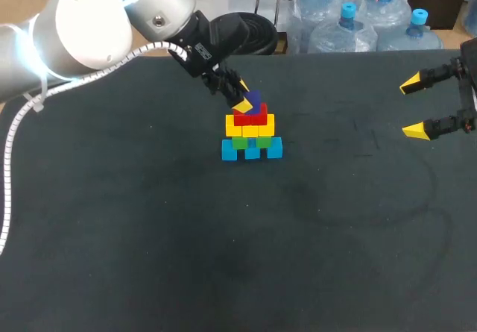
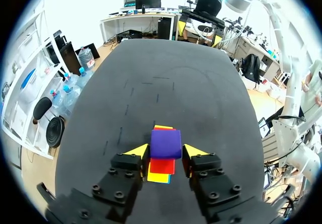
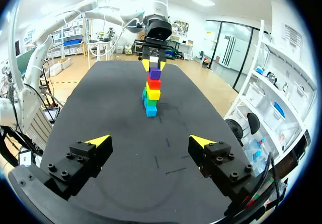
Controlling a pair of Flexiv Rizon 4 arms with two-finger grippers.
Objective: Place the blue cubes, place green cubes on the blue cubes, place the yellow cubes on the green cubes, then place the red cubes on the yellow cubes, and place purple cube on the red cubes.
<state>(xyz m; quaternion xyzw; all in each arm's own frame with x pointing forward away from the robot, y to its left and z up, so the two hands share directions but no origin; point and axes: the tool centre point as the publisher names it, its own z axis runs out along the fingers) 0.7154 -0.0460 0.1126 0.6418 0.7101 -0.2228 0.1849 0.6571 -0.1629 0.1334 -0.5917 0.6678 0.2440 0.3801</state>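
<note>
Left gripper [image 2: 166,150]: opening around the purple cube [image 2: 165,142], one yellow fingertip [image 2: 140,149] at each of two opposite sides; reaching in from the far left over the stack.

Purple cube: topmost item, seated on the red cubes [image 1: 250,115], roughly centred over them; in the right wrist view, directly above the red layer with no gap to be made out.

Red cubes: resting on the yellow cubes [image 1: 250,127], a wider row.

Yellow cubes: resting on the green cubes [image 1: 251,142].

Green cubes: bridging the blue cubes [image 1: 252,151], three in a spaced row on the table [image 1: 149,235].

Stack as a whole: upright, on the far half of the table, about midway across.

Right gripper [image 3: 150,141]: fingers spread wide, nothing between them; hovering at the right side of the table, well apart from the stack, pointed toward it.
</note>
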